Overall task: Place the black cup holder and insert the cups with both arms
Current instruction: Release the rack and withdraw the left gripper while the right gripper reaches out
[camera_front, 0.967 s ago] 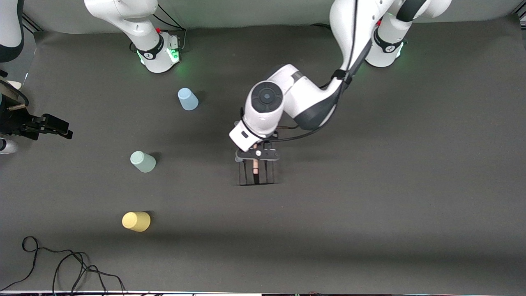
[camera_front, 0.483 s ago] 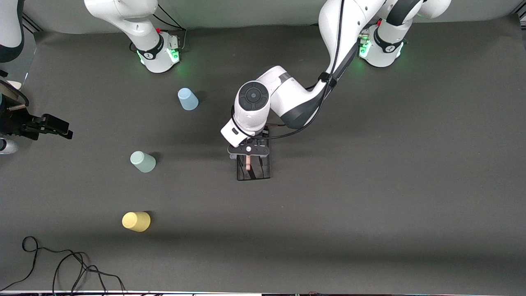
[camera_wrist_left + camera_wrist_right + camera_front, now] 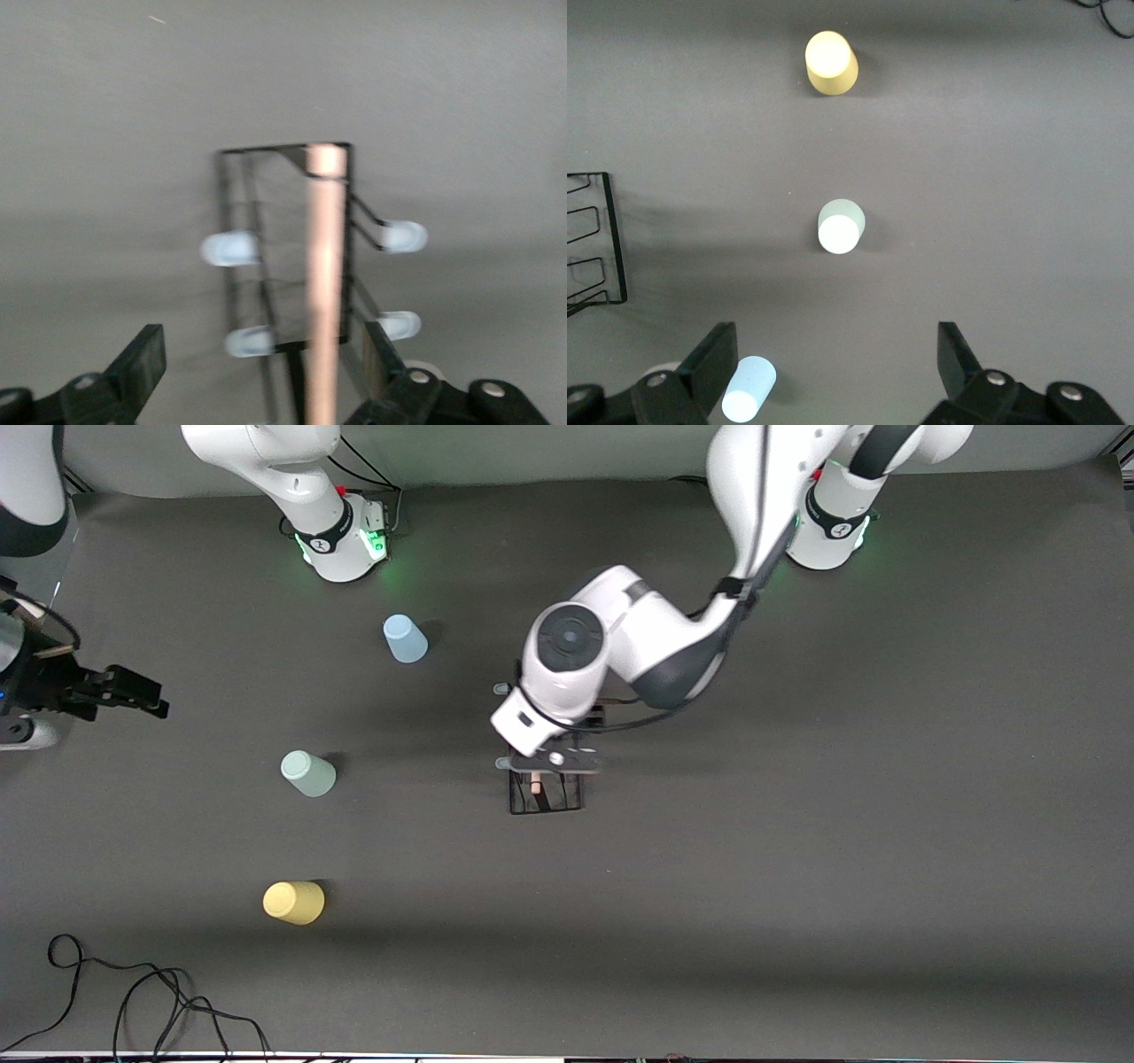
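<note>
The black cup holder (image 3: 546, 791) stands on the dark table (image 3: 797, 868) near its middle, and the left gripper (image 3: 549, 762) hangs directly over it with its fingers spread wide, one on each side of the wooden rod handle (image 3: 324, 292) and touching nothing. So the rack looks already placed, and the first part of the task seems done. All three cups are yet to be inserted: the light blue cup (image 3: 405, 638) sits closest to the robot bases, the pale green cup (image 3: 308, 773) nearer the front camera, and the yellow cup (image 3: 294, 903) nearer still, all toward the right arm's end of the table and well apart from the rack. The right gripper (image 3: 133, 693) waits open over the table edge at that end, its wrist camera looking across the three cups. There is plenty of bare surface around the rack and between the cups, so approach room seems generous; the loose cable (image 3: 133, 1001) lies near the front edge, away from the work.
</note>
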You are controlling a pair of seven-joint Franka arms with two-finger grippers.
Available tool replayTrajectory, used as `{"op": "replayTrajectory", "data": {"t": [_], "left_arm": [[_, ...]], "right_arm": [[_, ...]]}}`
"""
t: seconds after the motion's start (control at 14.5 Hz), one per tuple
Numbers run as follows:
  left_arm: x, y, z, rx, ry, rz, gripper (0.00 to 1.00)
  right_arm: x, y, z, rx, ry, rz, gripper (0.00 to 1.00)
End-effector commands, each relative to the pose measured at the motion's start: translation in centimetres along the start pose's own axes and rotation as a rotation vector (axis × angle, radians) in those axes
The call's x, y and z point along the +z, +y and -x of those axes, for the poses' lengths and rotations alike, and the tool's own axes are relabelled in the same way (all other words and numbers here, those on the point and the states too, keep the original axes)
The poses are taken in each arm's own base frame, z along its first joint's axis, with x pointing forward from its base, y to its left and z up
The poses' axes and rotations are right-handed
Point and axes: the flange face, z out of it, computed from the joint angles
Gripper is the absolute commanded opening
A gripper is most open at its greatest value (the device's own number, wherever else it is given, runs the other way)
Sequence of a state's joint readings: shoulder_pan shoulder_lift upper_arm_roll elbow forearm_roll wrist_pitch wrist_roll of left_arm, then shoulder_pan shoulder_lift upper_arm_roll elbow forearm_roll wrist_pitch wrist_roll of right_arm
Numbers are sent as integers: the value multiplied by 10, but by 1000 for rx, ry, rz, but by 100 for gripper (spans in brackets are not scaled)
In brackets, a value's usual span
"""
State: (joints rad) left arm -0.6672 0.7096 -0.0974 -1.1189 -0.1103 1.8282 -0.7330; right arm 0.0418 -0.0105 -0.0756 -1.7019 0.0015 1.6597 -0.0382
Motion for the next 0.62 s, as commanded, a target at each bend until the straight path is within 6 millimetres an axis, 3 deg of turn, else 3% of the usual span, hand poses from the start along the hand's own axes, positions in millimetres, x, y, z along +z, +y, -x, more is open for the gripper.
{"op": "replayTrajectory", "data": {"t": [0.0,0.14,0.35,0.55], "left_arm": [[-77,-59,-6,32,-64,-37,100],[-130,-115,-8,49,-117,-81,100],[-199,-203,-12,59,-134,-122,100],[-228,-278,-19,207,-169,-204,100]], "right_arm": [[14,-11,53,-4,29,-28,100],[31,-11,52,-14,16,-28,100],[97,-8,55,-10,44,-27,100],[168,-6,53,3,59,-22,100]]}}
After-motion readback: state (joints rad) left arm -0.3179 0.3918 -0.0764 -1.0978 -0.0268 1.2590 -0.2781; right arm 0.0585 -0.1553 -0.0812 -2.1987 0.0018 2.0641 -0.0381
